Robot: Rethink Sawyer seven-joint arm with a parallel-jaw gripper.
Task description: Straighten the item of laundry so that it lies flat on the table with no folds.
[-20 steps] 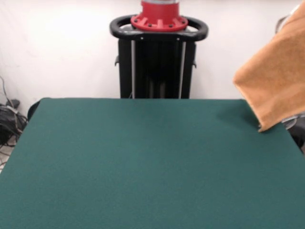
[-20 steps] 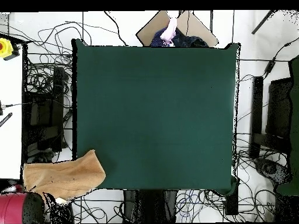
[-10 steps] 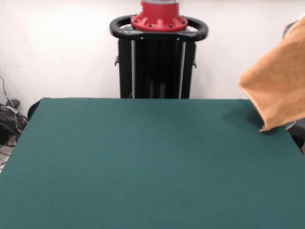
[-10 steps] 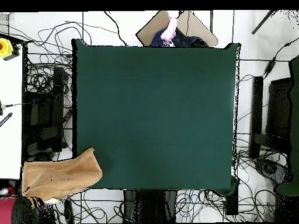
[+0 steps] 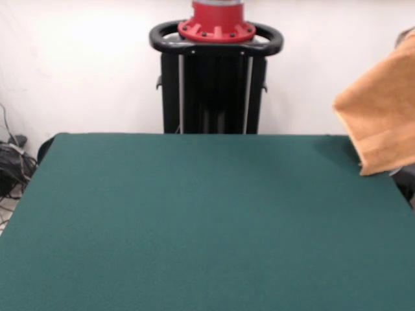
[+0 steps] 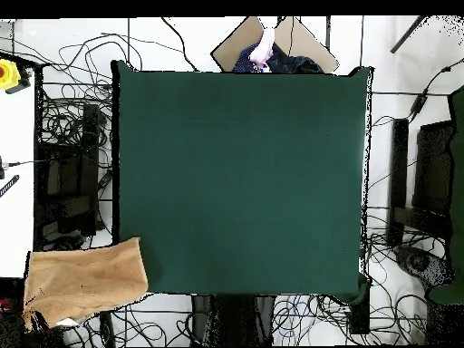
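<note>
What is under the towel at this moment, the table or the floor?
Mostly floor with cables. The towel hangs beside the table, overlapping only its corner. What holds the towel is not visible, and the floor directly beneath it is covered.

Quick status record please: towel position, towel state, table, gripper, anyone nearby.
towel: orange-tan towel hanging in the air at the right edge of the front view; in the overhead view it lies mostly beyond the table's corner nearest the robot's base
towel state: not laid out flat on the table
table: green table, nothing resting on its top
gripper: not in view
person: nobody in view
</note>
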